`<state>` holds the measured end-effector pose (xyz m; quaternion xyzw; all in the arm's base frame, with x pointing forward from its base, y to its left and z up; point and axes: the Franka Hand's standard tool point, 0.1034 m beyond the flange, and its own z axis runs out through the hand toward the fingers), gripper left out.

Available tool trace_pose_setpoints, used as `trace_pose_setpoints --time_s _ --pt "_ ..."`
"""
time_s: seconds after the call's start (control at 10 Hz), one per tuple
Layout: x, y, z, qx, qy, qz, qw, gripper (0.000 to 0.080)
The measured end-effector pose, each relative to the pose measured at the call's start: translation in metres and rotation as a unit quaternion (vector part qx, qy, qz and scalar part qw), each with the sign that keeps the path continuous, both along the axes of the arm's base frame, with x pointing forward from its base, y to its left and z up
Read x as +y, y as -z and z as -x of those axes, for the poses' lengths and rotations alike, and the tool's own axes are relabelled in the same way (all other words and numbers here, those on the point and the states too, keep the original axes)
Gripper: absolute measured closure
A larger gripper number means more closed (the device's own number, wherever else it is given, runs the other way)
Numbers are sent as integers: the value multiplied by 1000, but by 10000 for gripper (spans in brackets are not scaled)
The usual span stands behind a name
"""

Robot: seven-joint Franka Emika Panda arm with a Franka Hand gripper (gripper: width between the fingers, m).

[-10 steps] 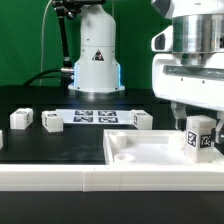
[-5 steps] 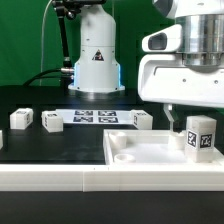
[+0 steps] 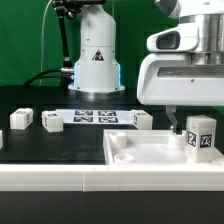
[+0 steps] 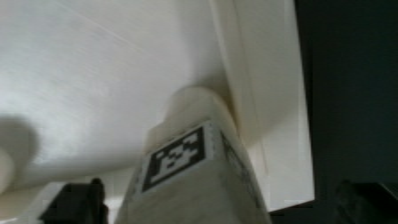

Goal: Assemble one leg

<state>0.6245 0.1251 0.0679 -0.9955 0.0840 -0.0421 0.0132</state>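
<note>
Black table [image 3: 40,150], green backdrop: the arm is still at the standing post.
The fingers [image 4: 217,205] are spread, empty, either side of the leg [image 3: 200,134], which stands upright on the white panel [image 3: 150,152] at the exterior view's right; the arm has not risen.

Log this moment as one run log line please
gripper: open, fingers either side of the leg | leg: upright on white panel | four loose legs on table | marker board: untouched
</note>
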Motion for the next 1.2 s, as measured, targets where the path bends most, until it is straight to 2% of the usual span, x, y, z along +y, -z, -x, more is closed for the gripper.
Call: trace_pose_setpoints --time_s 0.1,0.3,0.6,0.7,0.8,0.9,1.0,1.2 --pt "-1 0 0 -2 -48 14 999 150" --pt "-3 -2 -1 -3 -112 28 993 150" --pt "-15 -2 -4 -6 -168 34 985 150" --pt "-15 -2 -4 -6 -163 34 986 187" --pt "-15 -1 -4 -6 -163 34 986 374" --pt "-15 -1 -4 -6 -161 34 986 374" --pt "-15 -1 -4 -5 -148 32 988 508" --pt "-14 -1 -3 -5 -141 31 990 508"
